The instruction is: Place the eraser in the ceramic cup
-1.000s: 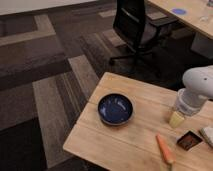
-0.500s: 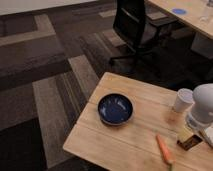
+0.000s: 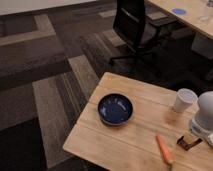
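Observation:
The eraser (image 3: 188,142), a small dark block with reddish-brown edges, lies on the wooden table (image 3: 135,90) near its front right. The white ceramic cup (image 3: 184,100) stands upright behind it, near the table's right side. My gripper (image 3: 198,132) hangs under the white arm at the right edge, directly over and to the right of the eraser and in front of the cup. I cannot tell if it touches the eraser.
A wide dark-blue bowl (image 3: 115,109) sits mid-table. An orange carrot-like stick (image 3: 164,148) lies left of the eraser by the front edge. A black office chair (image 3: 137,30) stands behind the table on patterned carpet. Another table (image 3: 192,15) is at the far right.
My arm has moved right and down, away from in front of the cup, which now shows fully. The gripper has come down over the eraser. The eraser, bowl and stick have not moved.

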Robot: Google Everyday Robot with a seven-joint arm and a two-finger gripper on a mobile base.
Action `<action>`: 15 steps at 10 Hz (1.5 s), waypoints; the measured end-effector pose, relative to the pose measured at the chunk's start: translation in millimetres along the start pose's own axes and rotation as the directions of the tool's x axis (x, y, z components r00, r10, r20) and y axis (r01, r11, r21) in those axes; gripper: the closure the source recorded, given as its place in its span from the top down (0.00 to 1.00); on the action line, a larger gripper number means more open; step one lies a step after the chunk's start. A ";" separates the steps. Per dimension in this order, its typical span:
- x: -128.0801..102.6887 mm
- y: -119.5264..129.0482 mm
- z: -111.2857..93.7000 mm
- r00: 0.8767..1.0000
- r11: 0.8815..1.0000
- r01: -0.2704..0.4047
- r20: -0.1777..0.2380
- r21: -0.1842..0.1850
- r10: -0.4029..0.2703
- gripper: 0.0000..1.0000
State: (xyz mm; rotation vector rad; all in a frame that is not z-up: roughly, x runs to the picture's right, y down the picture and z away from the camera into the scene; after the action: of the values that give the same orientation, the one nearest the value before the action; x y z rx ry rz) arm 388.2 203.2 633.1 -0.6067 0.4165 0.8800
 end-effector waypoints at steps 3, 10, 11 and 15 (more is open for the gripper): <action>-21.3 -20.2 -36.2 0.999 0.999 -0.043 0.008 -0.019 0.043 0.00; -82.4 -132.8 -147.1 0.999 0.990 -0.044 -0.002 0.133 0.045 0.00; -79.2 -137.1 -146.1 0.999 0.987 -0.030 -0.021 0.157 0.033 0.00; -108.2 -153.0 -134.6 0.997 0.973 0.072 -0.003 0.221 -0.073 0.00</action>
State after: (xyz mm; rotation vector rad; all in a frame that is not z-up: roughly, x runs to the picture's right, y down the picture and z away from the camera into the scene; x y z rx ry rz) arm 437.8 -22.0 641.5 -0.4122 0.4779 0.7526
